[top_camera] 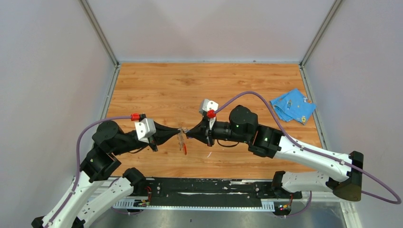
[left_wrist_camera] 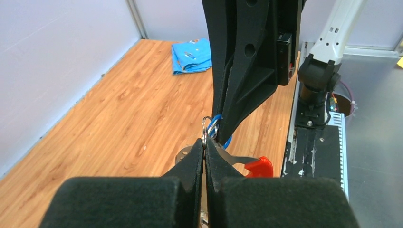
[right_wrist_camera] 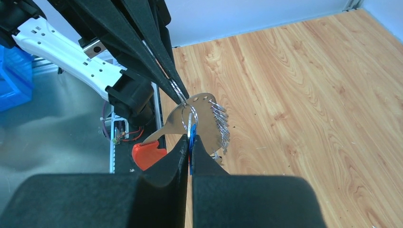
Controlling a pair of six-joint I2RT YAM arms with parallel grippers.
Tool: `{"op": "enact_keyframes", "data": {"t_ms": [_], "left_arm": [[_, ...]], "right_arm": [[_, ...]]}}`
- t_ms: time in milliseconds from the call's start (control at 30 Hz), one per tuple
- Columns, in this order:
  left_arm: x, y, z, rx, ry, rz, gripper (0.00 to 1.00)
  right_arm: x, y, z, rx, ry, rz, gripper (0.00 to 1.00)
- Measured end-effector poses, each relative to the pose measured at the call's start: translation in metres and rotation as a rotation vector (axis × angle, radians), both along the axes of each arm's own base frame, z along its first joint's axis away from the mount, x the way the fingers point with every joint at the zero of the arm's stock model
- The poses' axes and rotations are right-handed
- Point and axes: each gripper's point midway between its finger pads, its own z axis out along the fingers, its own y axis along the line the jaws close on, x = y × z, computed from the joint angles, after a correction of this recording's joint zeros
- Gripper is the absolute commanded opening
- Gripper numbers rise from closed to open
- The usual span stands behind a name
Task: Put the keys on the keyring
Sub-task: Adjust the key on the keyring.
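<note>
Left gripper (left_wrist_camera: 205, 146): pressed shut, pinching the metal ring (left_wrist_camera: 205, 124) of the keyring (right_wrist_camera: 209, 118). The keyring hangs mid-air between both tips, over the table (top_camera: 214, 85) (red end dangling). Right gripper (right_wrist_camera: 190, 142): clamped on the blue-headed key (right_wrist_camera: 191, 133), at the ring. Blue cloth (top_camera: 292, 105) lies far right.

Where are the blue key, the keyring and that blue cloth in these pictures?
blue key (right_wrist_camera: 191, 142): right wrist view, visible edge of its blue head.
keyring (right_wrist_camera: 209, 126): right wrist view, silvery grey part of the fob.
blue cloth (top_camera: 291, 105): top external view, its middle.

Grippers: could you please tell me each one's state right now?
Left gripper: closed on the keyring at its ring.
Right gripper: closed on the blue key.
</note>
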Motion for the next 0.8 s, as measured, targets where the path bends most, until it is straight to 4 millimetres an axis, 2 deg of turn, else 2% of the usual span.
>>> {"op": "enact_keyframes", "data": {"t_ms": [67,133,167,300,400,500,667,800], "left_arm": [[0.000,0.000,0.000,0.000,0.000,-0.002,0.00],[0.000,0.000,0.000,-0.001,0.000,-0.003,0.00],[-0.001,0.000,0.001,-0.002,-0.002,-0.005,0.00],[-0.003,-0.001,0.005,-0.016,-0.010,-0.015,0.00],[-0.007,-0.002,0.006,-0.020,-0.007,-0.036,0.00],[-0.013,-0.005,0.006,-0.021,-0.004,-0.074,0.00],[-0.026,-0.010,0.004,-0.012,0.002,-0.159,0.00],[-0.036,-0.013,0.004,-0.005,-0.010,-0.228,0.00]], "right_arm": [[-0.002,0.000,0.000,-0.006,0.002,0.012,0.10],[-0.004,-0.001,0.001,-0.018,0.004,0.023,0.27],[-0.005,-0.001,0.001,-0.026,0.006,0.028,0.33],[-0.009,-0.005,-0.005,-0.068,0.009,0.047,0.50],[-0.011,-0.007,0.000,-0.083,-0.008,0.059,0.59],[-0.011,-0.010,0.023,-0.058,-0.057,0.072,0.61],[-0.012,-0.017,0.072,0.030,-0.149,0.119,0.54],[-0.023,-0.018,0.087,0.063,-0.163,0.240,0.50]]}}
